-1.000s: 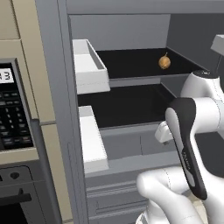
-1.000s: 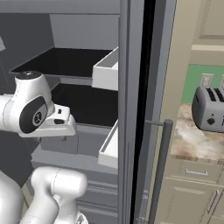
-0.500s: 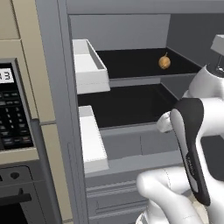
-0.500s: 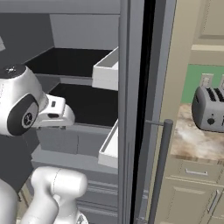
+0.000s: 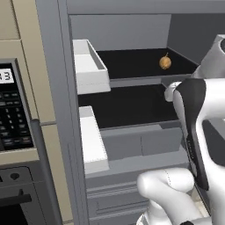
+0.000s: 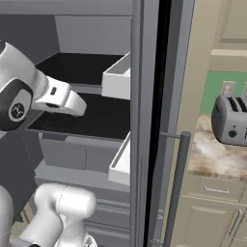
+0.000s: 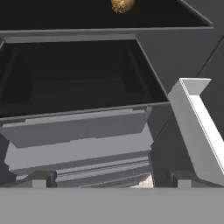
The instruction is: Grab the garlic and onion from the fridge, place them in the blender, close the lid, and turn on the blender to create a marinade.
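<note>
Two dark shelves sit one above the other inside the open fridge (image 5: pixel 132 35), and up on the higher one, toward its far right, rests a small golden-brown bulb with a short stem, the onion (image 5: pixel 165 63). It stands alone on that black shelf, touching nothing else. In the hand view the same onion (image 7: pixel 122 5) peeks in at the very top edge, on the upper shelf, well beyond the gripper (image 7: pixel 111 180). The fingers (image 7: pixel 38 179) are spread wide apart at the bottom of that view, released, with nothing between them. They face the lower shelf (image 7: pixel 78 83), which lies dark and bare, with the grey drawers (image 7: pixel 83 131) stepping down below its front edge. In the left base view, the white arm (image 5: pixel 197 127) rises at the right, its wrist reaching in at the level of the lower shelf. White door bins (image 5: pixel 90 66) hang on the left, one high, one lower. Further left sits the beige cabinet with the microwave keypad (image 5: pixel 13 118). In the right base view, the wrist (image 6: pixel 60 99) pokes in over the lower shelf, a white bin (image 6: pixel 118 77) just beyond it. Off to the right, past the grey fridge door edge and its handle (image 6: pixel 176 183), a silver toaster (image 6: pixel 230 118) stands on the marbled counter (image 6: pixel 212 159).
</note>
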Motion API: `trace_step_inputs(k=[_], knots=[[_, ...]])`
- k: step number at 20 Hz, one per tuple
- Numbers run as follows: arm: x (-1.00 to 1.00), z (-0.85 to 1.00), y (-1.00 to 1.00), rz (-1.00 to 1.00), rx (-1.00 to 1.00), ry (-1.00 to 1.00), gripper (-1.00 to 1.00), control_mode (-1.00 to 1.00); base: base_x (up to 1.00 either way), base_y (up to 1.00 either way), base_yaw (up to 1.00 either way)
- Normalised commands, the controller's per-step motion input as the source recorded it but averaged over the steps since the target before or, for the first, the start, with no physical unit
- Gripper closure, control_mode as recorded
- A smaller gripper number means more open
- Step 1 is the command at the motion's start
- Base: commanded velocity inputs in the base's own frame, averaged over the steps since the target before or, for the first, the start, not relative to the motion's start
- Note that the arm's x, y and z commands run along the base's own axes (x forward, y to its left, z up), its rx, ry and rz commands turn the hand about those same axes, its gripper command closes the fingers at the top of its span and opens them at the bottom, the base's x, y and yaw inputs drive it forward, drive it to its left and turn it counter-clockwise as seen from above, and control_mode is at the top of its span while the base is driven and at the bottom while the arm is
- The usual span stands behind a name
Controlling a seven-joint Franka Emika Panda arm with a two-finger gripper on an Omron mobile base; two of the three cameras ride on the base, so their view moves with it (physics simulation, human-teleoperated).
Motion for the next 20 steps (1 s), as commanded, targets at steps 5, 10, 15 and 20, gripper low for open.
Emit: trace_step_inputs(k=[5,10,15,20], knots=[[0.62,0.46,-0.42,-0.01,0.13,-0.24,-1.0,-1.0,0.0,0.0,0.0],[0.81,0.14,-0.01,-0.03,0.06,-0.05,-1.0,-1.0,0.0,0.0,0.0],[0.81,-0.03,-0.01,-0.14,0.0,-0.02,-1.0,-1.0,0.0,0.0,0.0],[0.77,0.0,-0.04,-0.13,0.0,0.0,-1.0,-1.0,0.0,0.0,0.0]])
